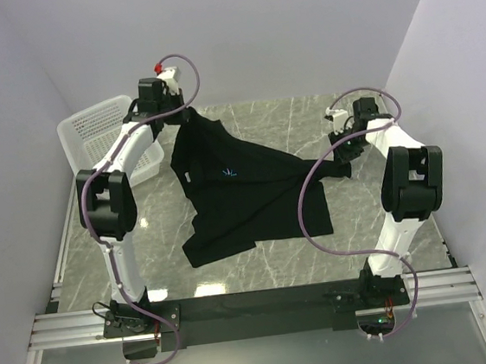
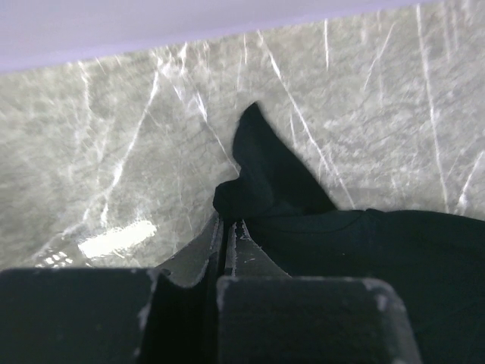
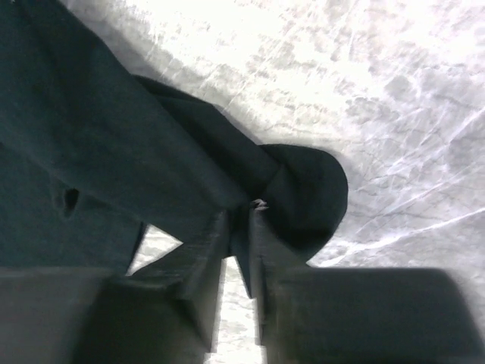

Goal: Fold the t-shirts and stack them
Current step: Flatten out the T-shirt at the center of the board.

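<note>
One black t-shirt [image 1: 244, 195] is stretched across the marble table, with a small light-blue print [image 1: 229, 174] showing on its chest. My left gripper [image 1: 185, 114] is at the far left and raised, shut on a corner of the shirt. In the left wrist view the fingertips [image 2: 229, 221] meet on the bunched cloth [image 2: 258, 182]. My right gripper [image 1: 342, 156] is at the shirt's right end, low over the table. In the right wrist view its fingers [image 3: 241, 208] pinch a fold of the dark fabric [image 3: 114, 152]. The near hem lies flat on the table.
A white mesh basket [image 1: 102, 127] stands at the far left, just behind the left arm. White walls close the table on the left, back and right. Pink cables loop from both arms. A black rail runs along the near edge [image 1: 256, 307].
</note>
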You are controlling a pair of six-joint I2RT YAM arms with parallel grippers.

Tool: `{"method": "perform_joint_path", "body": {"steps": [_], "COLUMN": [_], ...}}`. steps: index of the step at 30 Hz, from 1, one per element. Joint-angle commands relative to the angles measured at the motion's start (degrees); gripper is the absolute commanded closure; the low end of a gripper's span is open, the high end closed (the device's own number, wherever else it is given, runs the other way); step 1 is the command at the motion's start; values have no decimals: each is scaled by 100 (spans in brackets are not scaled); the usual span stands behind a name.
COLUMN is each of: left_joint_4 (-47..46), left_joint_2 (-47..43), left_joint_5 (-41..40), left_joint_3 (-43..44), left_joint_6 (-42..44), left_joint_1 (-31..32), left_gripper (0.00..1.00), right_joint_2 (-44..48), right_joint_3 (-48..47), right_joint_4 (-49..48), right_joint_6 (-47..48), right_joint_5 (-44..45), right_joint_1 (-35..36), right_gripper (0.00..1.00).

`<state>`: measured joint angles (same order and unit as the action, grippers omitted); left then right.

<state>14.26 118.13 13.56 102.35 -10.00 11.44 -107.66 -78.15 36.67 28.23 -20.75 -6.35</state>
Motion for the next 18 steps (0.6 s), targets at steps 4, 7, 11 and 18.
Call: {"method": "perform_joint_path", "body": {"steps": [4,7,11,18], "left_joint_4": [-477,-512,-600,-661], "left_joint_2": [-650,-694,-764,-870], "left_joint_5": [-231,-284,-345,-504], "left_joint_3": [57,31,-91,-259], "left_joint_6": [-28,-11,-28,-28], "left_joint_1": [-10,-10,-10,-19], "left_gripper": [100,100,100,99], "right_joint_2": [191,446,605,457], "right_joint_3": [-385,-516,-833,-1413], "right_joint_4": [-203,-413,-607,-225], "right_joint_6": [-230,-449,-1010,-944], "right_joint_5": [-69,-157,-271,-675], "right_joint_1": [28,20,20,72], "right_gripper": [97,100,100,98]}}
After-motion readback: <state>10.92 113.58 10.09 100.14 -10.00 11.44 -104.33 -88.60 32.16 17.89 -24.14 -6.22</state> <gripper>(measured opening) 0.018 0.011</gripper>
